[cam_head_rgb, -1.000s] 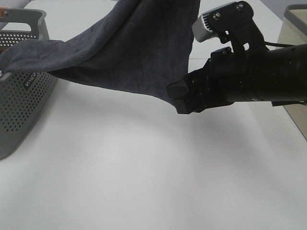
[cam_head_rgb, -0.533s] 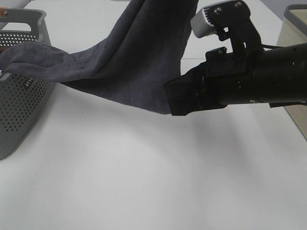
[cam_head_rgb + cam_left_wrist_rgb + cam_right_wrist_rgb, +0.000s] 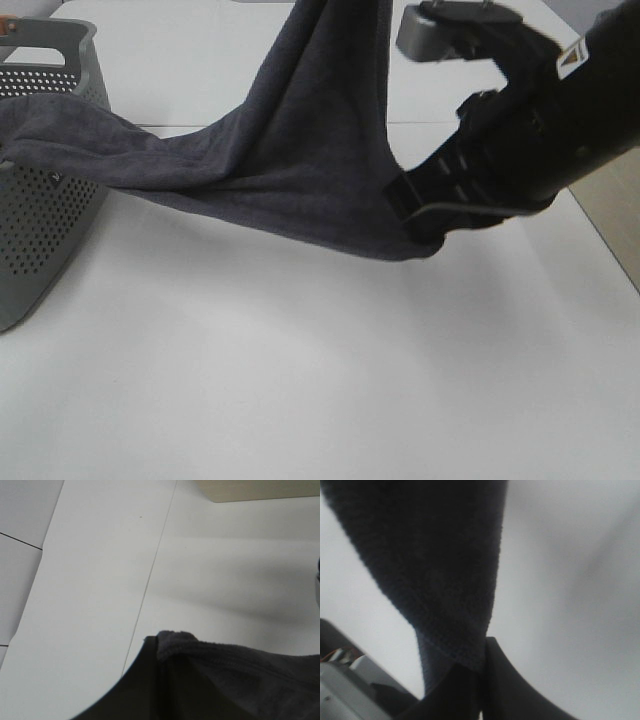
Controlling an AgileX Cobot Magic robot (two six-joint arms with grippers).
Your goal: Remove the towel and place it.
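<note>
While the towel [image 3: 290,170] is largely lifted out of the basket [image 3: 50,200], the removal is not finished. One end of the dark grey cloth lies draped over the basket's rim at the left of the overhead view. From there the cloth stretches across above the white surface [image 3: 300,380] and rises to a peak that runs out of the top of that view. The right end effector [image 3: 415,215] is clamped fully closed on a low edge of the towel, with the terry fabric pinched between its two fingers, as the right wrist view shows plainly. The left end effector [image 3: 159,652] is likewise closed tight on a bunched fold of the towel, high above the surface. So the towel hangs in the air between the two grips and the basket, and nowhere visible does it touch the surface. What remains, as I judge it, is to draw the trailing end off the basket, carry the cloth over open surface, lower it and release both grips.
</note>
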